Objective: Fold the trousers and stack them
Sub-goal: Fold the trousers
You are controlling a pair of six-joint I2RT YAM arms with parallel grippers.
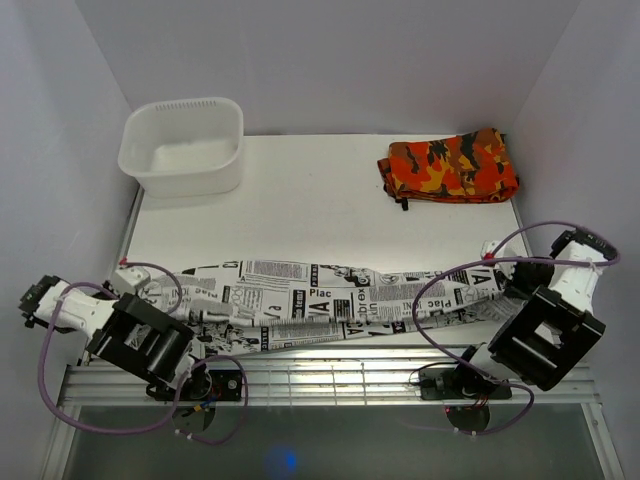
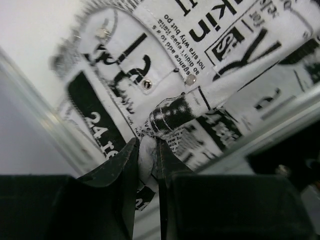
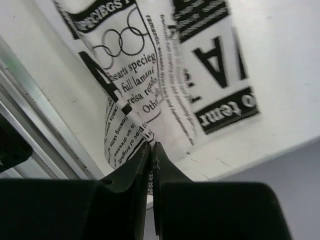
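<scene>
Left gripper (image 1: pixel 133 280) and right gripper (image 1: pixel 503 283) sit at opposite ends of the trousers (image 1: pixel 330 305), which stretch in a long band along the near edge of the table (image 1: pixel 300 210) in the overhead view; from there the fingertips are too small to show any grip. At the far corners stand a white tub (image 1: pixel 182 147) and a folded camouflage garment (image 1: pixel 450 167), with bare tabletop between them and the band. The left wrist view shows that arm's fingers pinched on a bunched fold of print just below the metal rivets (image 2: pixel 146 84), with the metal rail (image 2: pixel 45 125) close alongside. The right wrist view shows its fingers clamped on a thin cloth edge near the table's side edge, with the farther print blurred.
</scene>
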